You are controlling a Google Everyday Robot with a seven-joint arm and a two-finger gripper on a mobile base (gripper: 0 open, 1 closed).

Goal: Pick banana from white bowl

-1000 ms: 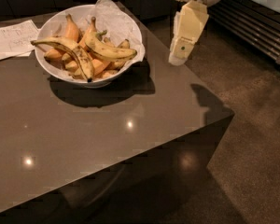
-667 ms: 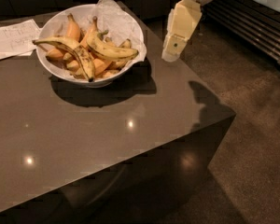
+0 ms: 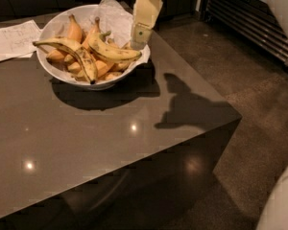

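A large round white bowl (image 3: 57, 71) stands at the far left of the dark table, with crumpled white paper (image 3: 114, 14) sticking up at its far rim. Several bananas lie in it. The freckled yellow banana (image 3: 113, 52) with a greenish stem lies on top at the right side. A longer thin banana (image 3: 72, 54) with black streaks lies across the front. Plump orange-toned bananas (image 3: 73, 31) sit behind. My gripper (image 3: 138, 36) comes down from the top edge over the bowl's right rim, just above the freckled banana's right end.
A white sheet of paper (image 3: 12, 40) lies on the table left of the bowl. The table's right edge and corner (image 3: 237, 116) drop to a dark floor. A slatted grille (image 3: 252, 25) stands at the back right. A pale rounded thing (image 3: 283, 200) fills the bottom right corner.
My gripper has moved left from beside the bowl to over its right rim, close to the freckled banana. The view has not shifted, so bowl and table look the same.
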